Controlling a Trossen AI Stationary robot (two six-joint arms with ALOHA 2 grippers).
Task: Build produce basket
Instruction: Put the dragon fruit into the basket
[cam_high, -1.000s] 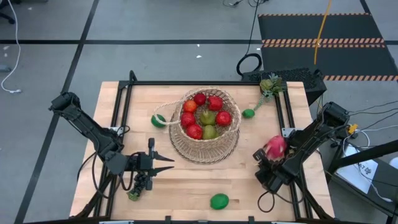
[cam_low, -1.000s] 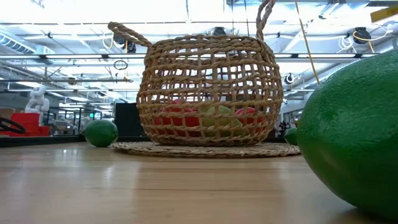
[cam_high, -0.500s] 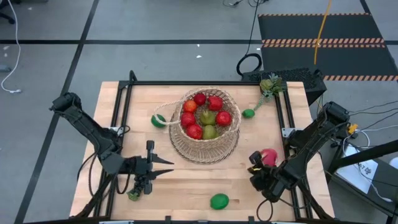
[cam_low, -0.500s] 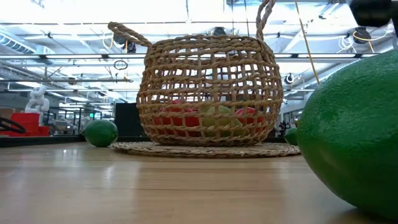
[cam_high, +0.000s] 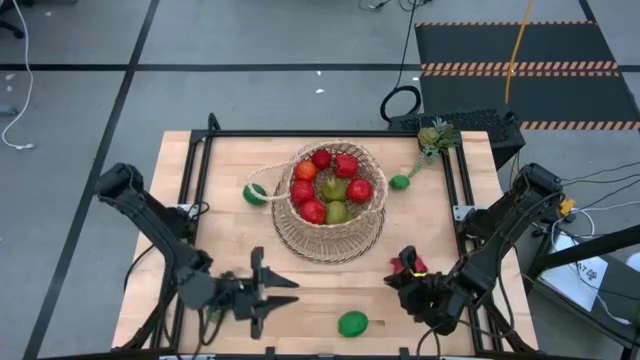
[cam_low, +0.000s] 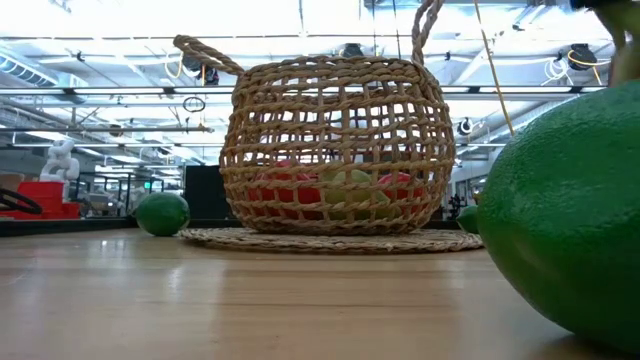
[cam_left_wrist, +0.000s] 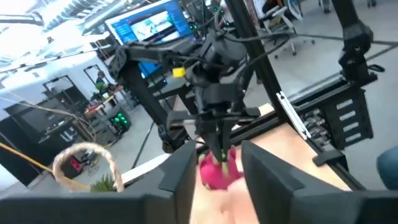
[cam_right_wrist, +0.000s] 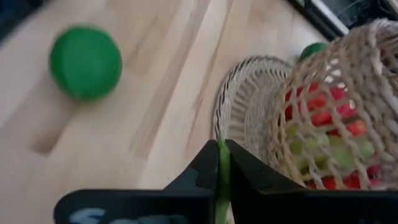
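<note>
The wicker basket (cam_high: 330, 235) stands mid-table on a woven mat, with red round fruits (cam_high: 345, 166) and green pears (cam_high: 335, 190) inside. My right gripper (cam_high: 405, 272) hovers near the basket's near right side, shut on a pink dragon fruit (cam_left_wrist: 216, 174). My left gripper (cam_high: 283, 300) stands open near the front edge, left of a green lime (cam_high: 352, 323), pointing level toward the right arm with nothing between its fingers. Another lime (cam_high: 255, 193) lies against the basket's left side. A small one (cam_high: 399, 182) lies to the basket's right. My right gripper pinches a thin green leaf tip at the dragon fruit's top (cam_left_wrist: 222, 155) between its two fingers. In its own wrist view only a green sliver (cam_right_wrist: 222, 171) shows between them. The fingers slant down from above. The fruit hangs below them, clear of the table.
A green leafy piece (cam_high: 435, 135) lies at the far right corner, beside the black frame rail. The near lime (cam_low: 570, 220) fills the low view's right side. Bare wood lies between the two grippers and along the table's left.
My right gripper has risen and gone toward the near edge and the table's middle, carrying the dragon fruit lifted clear. My left gripper has gone toward the near edge and the right, rolling about its own line.
</note>
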